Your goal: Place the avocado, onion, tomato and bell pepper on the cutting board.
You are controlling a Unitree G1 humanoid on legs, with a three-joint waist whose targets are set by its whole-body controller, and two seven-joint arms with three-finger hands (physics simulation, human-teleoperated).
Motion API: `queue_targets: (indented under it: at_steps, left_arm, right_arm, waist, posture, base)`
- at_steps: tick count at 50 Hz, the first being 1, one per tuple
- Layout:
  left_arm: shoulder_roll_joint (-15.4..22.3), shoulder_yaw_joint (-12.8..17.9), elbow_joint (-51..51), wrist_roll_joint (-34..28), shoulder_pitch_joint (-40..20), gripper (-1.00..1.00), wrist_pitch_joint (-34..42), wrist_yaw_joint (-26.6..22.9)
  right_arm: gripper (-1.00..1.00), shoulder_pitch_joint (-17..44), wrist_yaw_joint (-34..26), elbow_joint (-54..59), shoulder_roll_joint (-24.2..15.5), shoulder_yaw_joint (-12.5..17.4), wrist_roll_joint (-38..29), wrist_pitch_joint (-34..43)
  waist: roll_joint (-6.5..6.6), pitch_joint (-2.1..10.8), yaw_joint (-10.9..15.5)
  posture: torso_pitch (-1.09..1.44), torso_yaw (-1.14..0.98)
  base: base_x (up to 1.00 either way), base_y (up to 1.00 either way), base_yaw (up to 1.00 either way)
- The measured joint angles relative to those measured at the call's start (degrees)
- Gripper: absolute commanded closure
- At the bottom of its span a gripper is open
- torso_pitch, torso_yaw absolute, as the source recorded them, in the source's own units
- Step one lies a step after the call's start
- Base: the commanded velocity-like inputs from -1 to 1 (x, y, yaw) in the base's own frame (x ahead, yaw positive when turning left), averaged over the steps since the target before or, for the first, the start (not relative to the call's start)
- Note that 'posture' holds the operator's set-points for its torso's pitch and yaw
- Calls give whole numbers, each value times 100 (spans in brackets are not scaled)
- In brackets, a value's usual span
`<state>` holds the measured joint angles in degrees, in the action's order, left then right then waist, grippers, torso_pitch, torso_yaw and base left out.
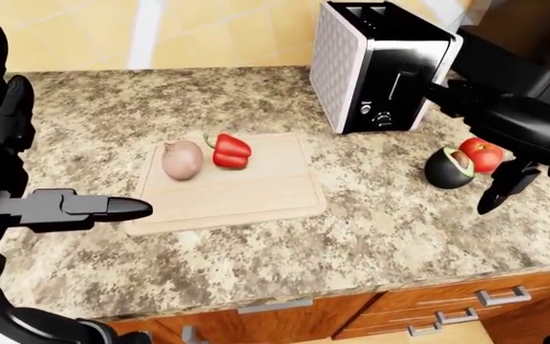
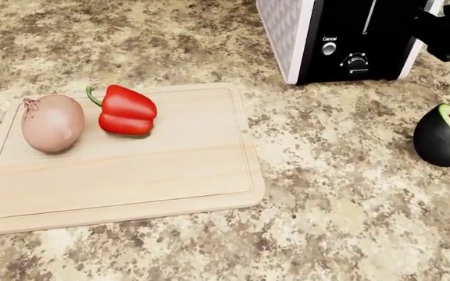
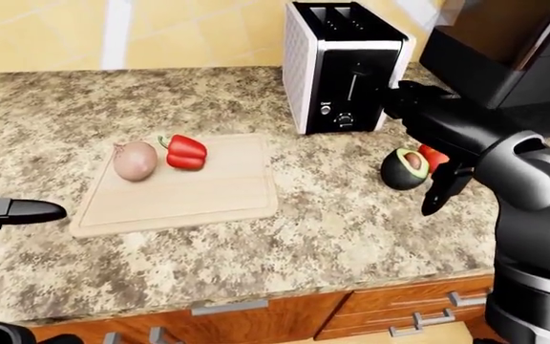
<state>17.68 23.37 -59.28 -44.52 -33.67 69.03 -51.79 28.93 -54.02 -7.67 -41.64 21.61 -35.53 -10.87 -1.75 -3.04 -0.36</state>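
Partly hidden behind one avocado (image 1: 449, 168), one tomato (image 1: 483, 154) sits just left of the empty, open-fingered right hand (image 1: 506, 183).

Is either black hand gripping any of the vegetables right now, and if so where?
Nothing is held. The left hand and right hand are empty; the halved dark-skinned avocado sits untouched on the counter.

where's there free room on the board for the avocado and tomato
The cutting board is bare across its right half and whole lower strip. Its top-left corner is crowded: the onion and bell pepper sit close together. The avocado and tomato wait on the counter.
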Motion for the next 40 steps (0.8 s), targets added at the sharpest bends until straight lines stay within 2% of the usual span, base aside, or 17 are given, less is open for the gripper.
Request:
queue_targets:
  at_steps: [9, 21, 27, 40]
  left_arm:
    - [40, -48, -5, 165, 69, -100, 19, 161]
    - [-63, 93, 4, 203, 157, -100, -123, 142]
    - [-103, 150, 4, 167, 156, -100, -176, 65]
    - [-19, 105, 2, 172, 101, -100, -121, 79]
  right_arm:
    - [-100, 68, 141, 235, 105, -156, -238, -151]
    - [-100, -40, 132, 293, 192, -144, -372, -286]
    - [-100, 4, 171, 428, 242, -238, -481, -356]
    - [-100, 174, 282, 744, 176, -308, -653, -480]
  waist:
    - [15, 6, -4]
    - [10, 8, 3]
    - [13, 9, -3]
    - [11, 13, 1]
  posture:
    - [0, 0]
    - [0, 0]
    - [0, 0]
    - [0, 0]
  base:
    - [0, 0, 0]
    - [0, 0, 0]
    - [0, 0, 0]
    - [0, 0, 0]
